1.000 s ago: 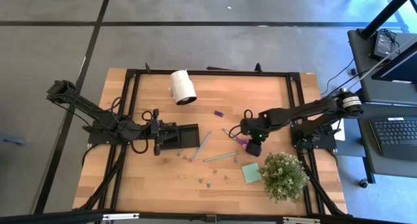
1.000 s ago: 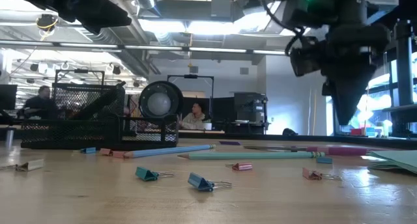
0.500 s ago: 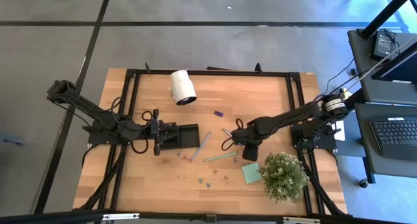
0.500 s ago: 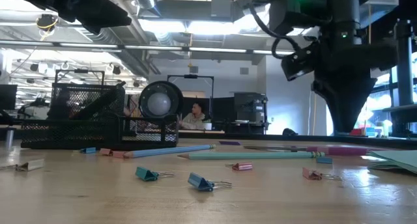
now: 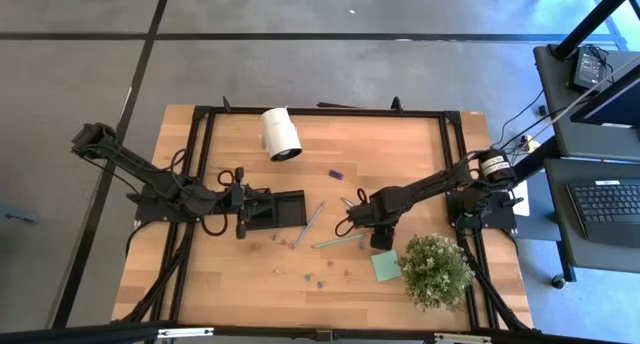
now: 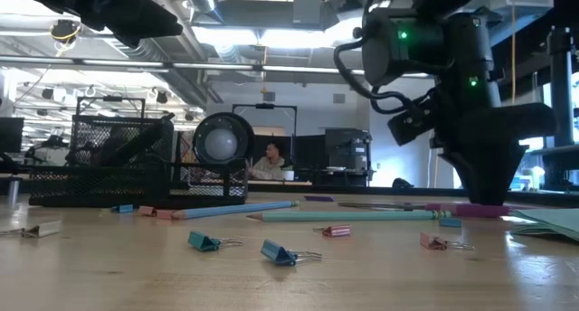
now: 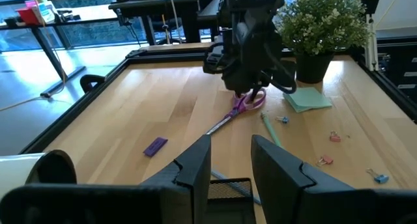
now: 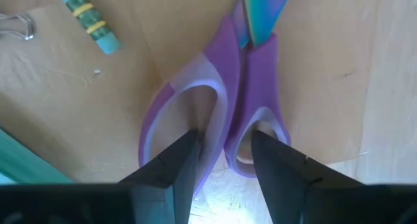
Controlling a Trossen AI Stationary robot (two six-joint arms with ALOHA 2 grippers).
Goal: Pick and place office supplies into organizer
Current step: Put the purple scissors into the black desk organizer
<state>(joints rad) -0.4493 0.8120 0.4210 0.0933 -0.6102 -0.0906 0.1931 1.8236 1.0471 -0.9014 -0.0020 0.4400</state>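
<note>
Hovering right over the purple-handled scissors (image 8: 221, 113), the right pincer (image 8: 221, 162) has its two fingers parted, one over each handle loop, gripping nothing yet. The scissors lie flat on the wooden surface (image 5: 400, 144) near its middle, blades shut, just beside a pale green pencil (image 5: 338, 241) and well apart from the black organizer (image 5: 282, 210), where the left pincer (image 7: 231, 162) waits, also parted and empty. They look stiff and light — smooth plastic loops, probably slippery, so the thick bridge between the two loops seems the safest hold. Small clips (image 6: 279, 252) are scattered over the surface; a bushy plant (image 5: 436, 270) stands close by, leaving little room on that side.
</note>
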